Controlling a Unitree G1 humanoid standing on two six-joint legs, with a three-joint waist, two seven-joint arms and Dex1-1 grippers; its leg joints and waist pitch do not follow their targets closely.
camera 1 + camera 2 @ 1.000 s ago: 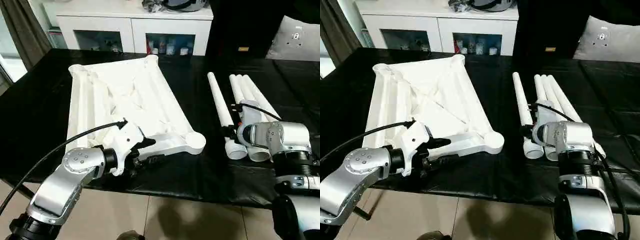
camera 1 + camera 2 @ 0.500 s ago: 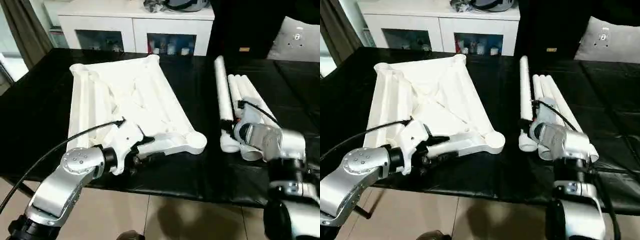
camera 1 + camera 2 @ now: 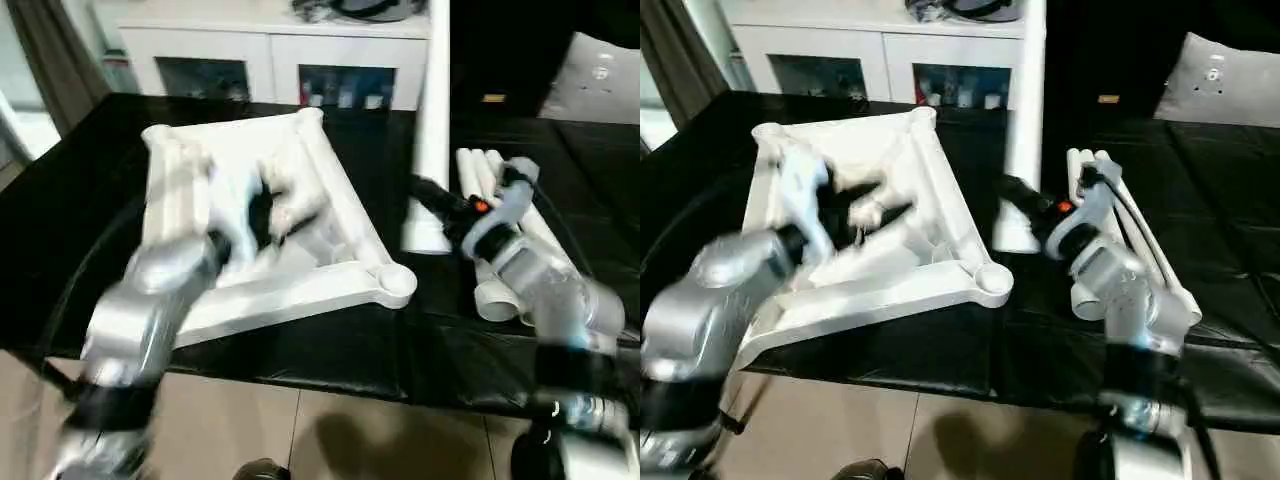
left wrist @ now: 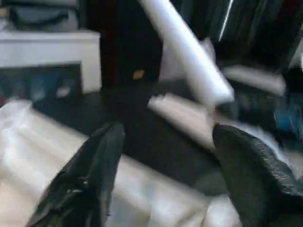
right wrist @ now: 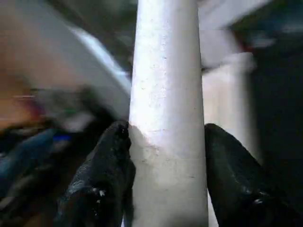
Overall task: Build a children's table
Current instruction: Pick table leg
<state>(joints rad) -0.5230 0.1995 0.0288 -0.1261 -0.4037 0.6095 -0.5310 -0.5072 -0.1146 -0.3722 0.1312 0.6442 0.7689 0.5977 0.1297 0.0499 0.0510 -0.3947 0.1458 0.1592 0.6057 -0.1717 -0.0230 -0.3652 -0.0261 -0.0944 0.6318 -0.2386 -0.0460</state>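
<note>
Tabletop, white and turned ribbed side up, lies on the black table at the left, with the left gripper hovering above its ribs, its fingers spread wide and holding nothing. Right of it, the right gripper has its fingers closed on a white leg, held upright with its wide end well above the black surface near the top's corner socket. Three more legs lie side by side further right.
</note>
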